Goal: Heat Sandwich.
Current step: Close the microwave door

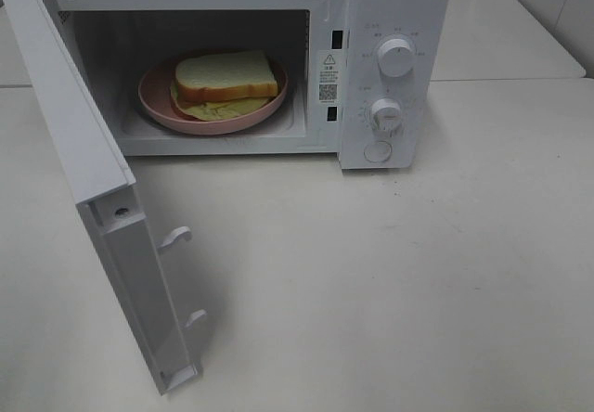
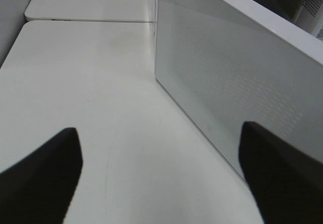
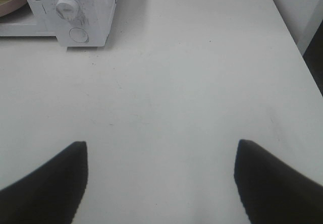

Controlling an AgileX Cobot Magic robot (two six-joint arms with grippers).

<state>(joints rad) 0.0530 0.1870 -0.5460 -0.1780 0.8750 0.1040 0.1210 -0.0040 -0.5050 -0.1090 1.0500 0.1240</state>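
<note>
The sandwich [image 1: 225, 78], white bread with tan crust and pale yellow-green filling, lies on a round pink plate [image 1: 160, 106] inside the open white microwave [image 1: 390, 22]. Its door [image 1: 79, 134] swings out toward the front left. Neither gripper shows in the exterior high view. In the left wrist view my left gripper [image 2: 159, 176] stands open above the table, with the outer face of the door [image 2: 227, 88] close beside one finger. My right gripper [image 3: 161, 178] is open over bare table, well away from the microwave's control panel [image 3: 75, 17]; nothing is between its fingers.
Two knobs [image 1: 397, 57] and a round button [image 1: 378, 151] sit on the microwave's right panel. The white table [image 1: 418, 273] spreads in front and to the right. A seam divides it from another table [image 2: 91, 2] behind.
</note>
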